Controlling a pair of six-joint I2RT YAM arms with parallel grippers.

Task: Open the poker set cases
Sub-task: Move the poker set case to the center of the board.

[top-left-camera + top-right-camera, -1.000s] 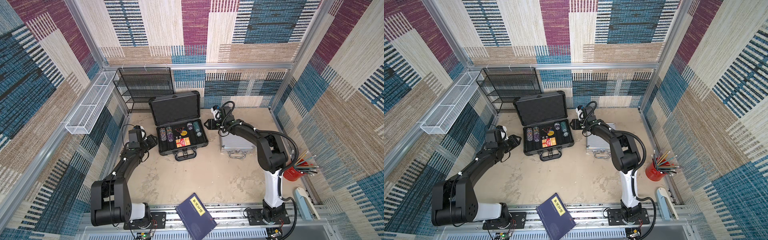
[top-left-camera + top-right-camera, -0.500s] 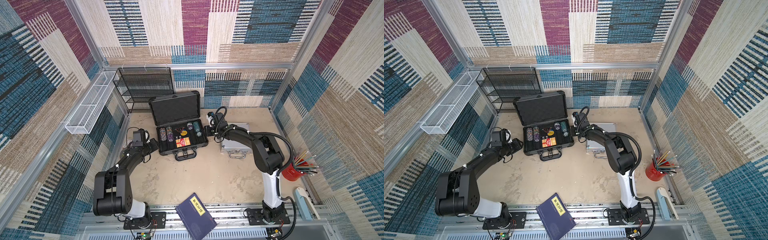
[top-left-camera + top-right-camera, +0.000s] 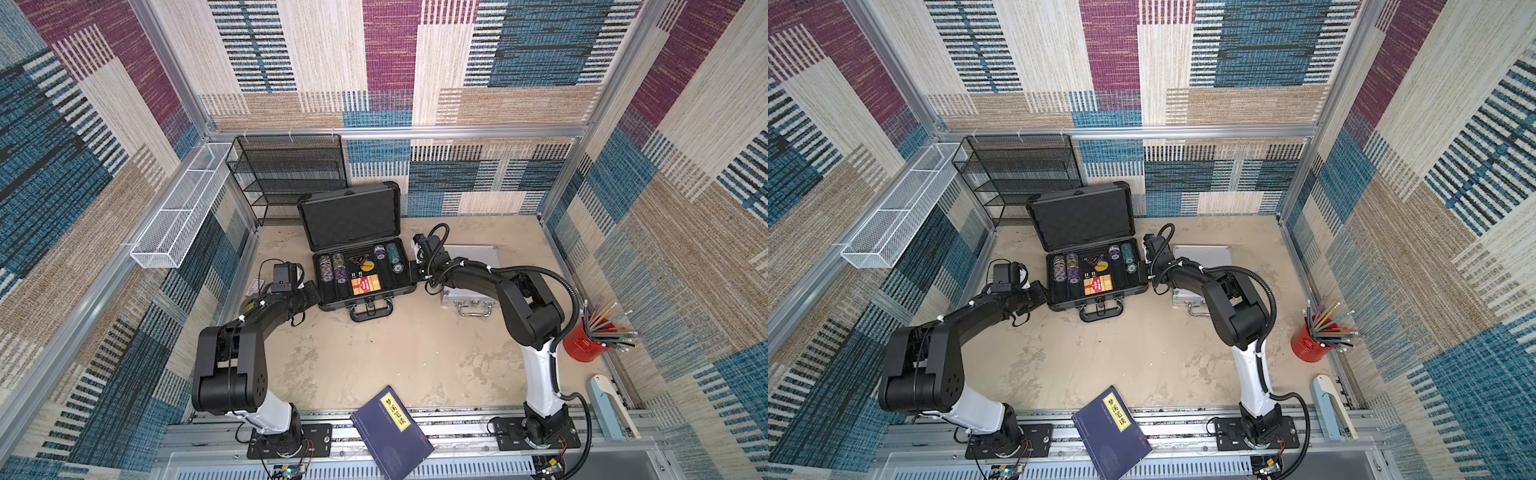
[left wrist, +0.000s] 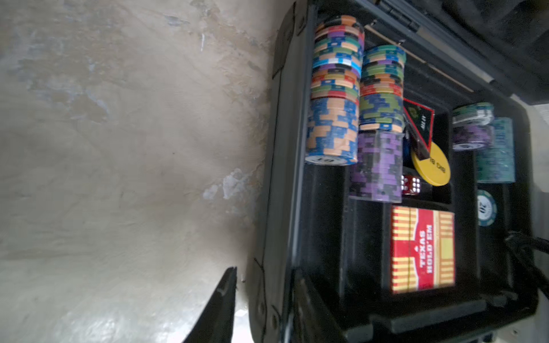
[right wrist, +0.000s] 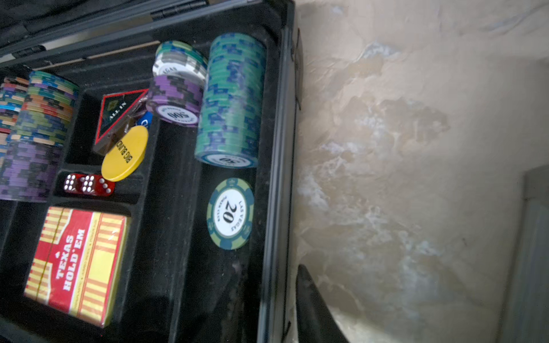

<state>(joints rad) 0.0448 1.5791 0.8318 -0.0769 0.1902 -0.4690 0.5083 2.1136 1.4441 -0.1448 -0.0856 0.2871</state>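
Since the dark case point(image 3: 351, 216) stands open, far-centre on the surface point(image 3: 374, 353), with left fingers point(image 4: 219, 306) and right fingers point(image 5: 312, 306) at its end walls, grip unclear, close on them gently; the shut silver case point(image 3: 473, 251) just right likely needs its catches freed.

Patchwork blue, maroon and beige walls point(image 3: 390, 62) enclose a mottled beige floor point(image 3: 374, 353); a black mesh shelf point(image 3: 291, 174) stands far left.
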